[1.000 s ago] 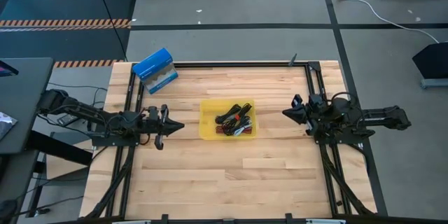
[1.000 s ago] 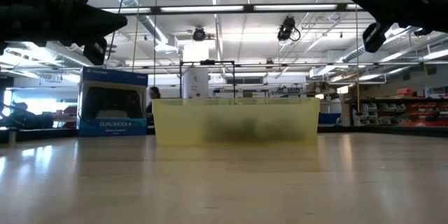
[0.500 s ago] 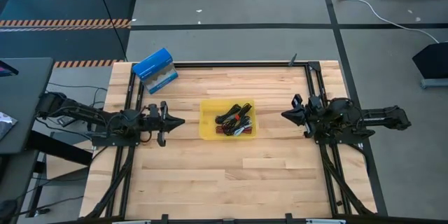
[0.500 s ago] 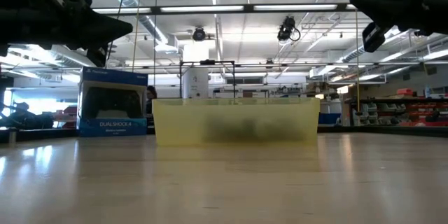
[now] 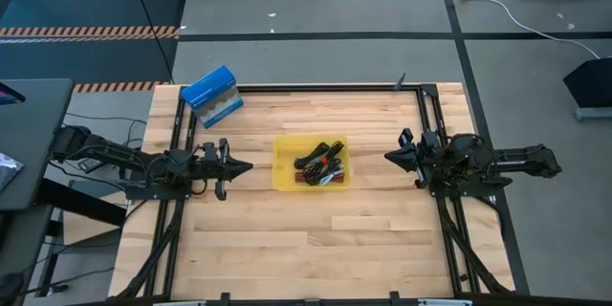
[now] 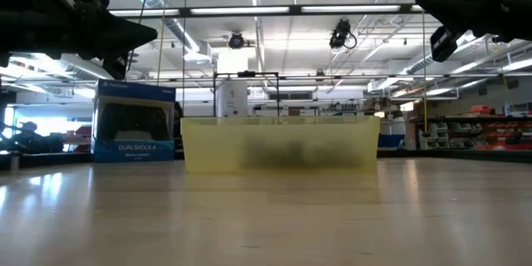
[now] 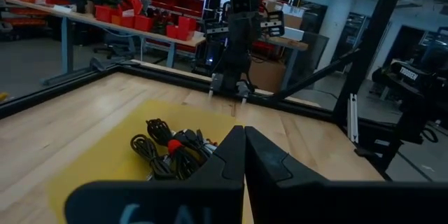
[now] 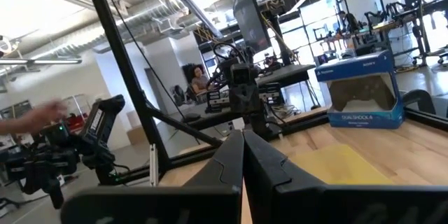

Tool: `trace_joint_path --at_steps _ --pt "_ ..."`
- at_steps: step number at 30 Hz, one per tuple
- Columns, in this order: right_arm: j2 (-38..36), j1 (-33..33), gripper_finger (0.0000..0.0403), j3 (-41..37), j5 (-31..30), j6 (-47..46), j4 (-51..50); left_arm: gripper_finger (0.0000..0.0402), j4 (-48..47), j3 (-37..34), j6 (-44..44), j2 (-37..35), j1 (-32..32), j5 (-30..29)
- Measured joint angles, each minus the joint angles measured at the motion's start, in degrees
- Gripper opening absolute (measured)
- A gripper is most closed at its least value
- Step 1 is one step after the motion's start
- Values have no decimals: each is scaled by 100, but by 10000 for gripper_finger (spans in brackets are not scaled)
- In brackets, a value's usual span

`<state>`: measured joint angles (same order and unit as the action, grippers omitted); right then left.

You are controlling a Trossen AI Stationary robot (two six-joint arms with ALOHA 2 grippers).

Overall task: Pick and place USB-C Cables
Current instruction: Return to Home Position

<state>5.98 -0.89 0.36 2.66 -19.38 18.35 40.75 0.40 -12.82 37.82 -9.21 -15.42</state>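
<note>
The USB-C cables (image 5: 320, 163) lie tangled in a yellow tray (image 5: 285, 153) at the table's middle: black bundles, a red one, a pale one at the near right. Through the tray's wall (image 6: 281, 143) in the low view they show only as a dark smudge (image 6: 287, 151). My left gripper (image 5: 247, 165) hangs shut, left of the tray, pointing at it; its wrist view shows the cables (image 7: 171, 155). My right gripper (image 5: 387, 156) hangs shut, right of the tray, also pointing at it. Both are above the table (image 6: 266, 216) and touch nothing.
A blue rectangular box (image 5: 212, 96) stands at the table's far left corner, also in the low view (image 6: 133, 125) and the right wrist view (image 8: 367, 91). Black frame rails (image 5: 325, 87) run along the far edge and both sides. Bare wood (image 5: 316, 239) lies near the tray.
My left gripper has shifted slightly toward the far edge, then held still. It stays shut. The cables and the tray have not moved.
</note>
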Motion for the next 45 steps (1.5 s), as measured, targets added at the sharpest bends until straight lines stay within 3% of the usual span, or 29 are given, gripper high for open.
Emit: trace_joint_path --at_steps 16,19,26,35,45 --pt "0 0 9 0 0 -4 -23 5 -41 -2 1 -33 4 4" --pt "0 -1 9 0 -2 -7 -66 5 -412 -2 2 -114 2 4" --pt "0 -1 9 0 -1 0 -61 5 -2307 -2 0 -1442 4 6" --pt "0 -2 10 0 -2 2 -112 5 -3095 -4 0 -2245 4 4" --pt "0 0 10 0 0 4 -681 5 -3315 -4 3 -3345 4 5"
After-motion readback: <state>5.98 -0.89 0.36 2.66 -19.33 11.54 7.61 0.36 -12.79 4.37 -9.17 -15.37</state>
